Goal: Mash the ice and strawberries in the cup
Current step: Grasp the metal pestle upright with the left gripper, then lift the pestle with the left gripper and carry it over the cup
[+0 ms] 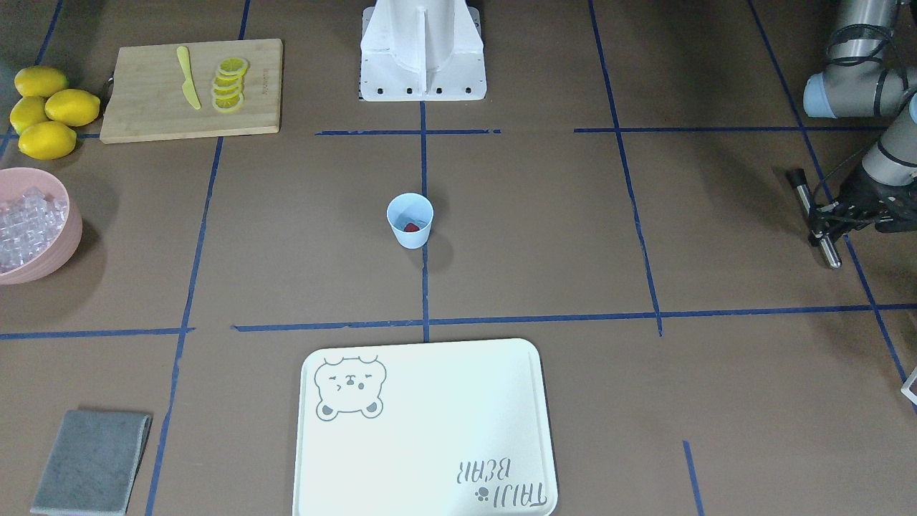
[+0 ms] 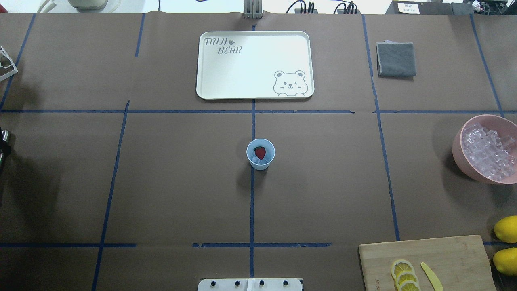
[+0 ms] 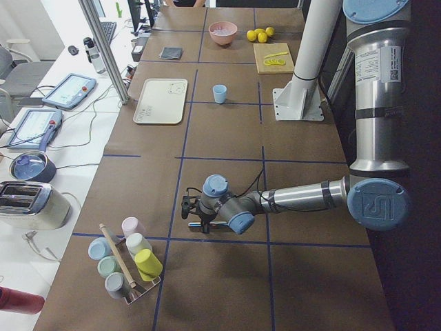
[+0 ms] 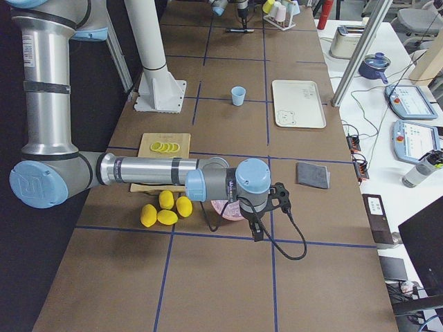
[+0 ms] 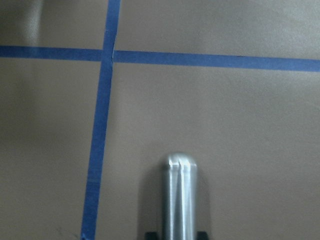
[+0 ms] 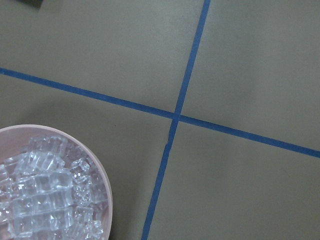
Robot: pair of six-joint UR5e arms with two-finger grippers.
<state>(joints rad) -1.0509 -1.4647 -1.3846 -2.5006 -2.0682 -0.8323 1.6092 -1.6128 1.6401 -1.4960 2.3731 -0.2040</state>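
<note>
— Light blue plastic cup (image 2: 260, 153): where does it stand?
— Upright at mid-table, on a blue tape line (image 2: 252, 202). Biggest thing first, though: the pale rectangular tray (image 2: 242, 68) on the far side of it reads "TAIJI BEAR", with a winking bear drawn in one corner. The round pink bowl (image 2: 458, 151), well apart on the robot's right, is full of clear cubes.
— And inside the cup?
— One small red strawberry (image 2: 260, 152), with a few clear ice cubes (image 2: 255, 161).
— The grippers?
— The left gripper (image 1: 822, 222), low and far out to the side, is clamped on a silver metal rod (image 5: 179, 195). The right gripper (image 4: 257, 228) hangs by the bowl; I cannot tell how its jaws stand.
</note>
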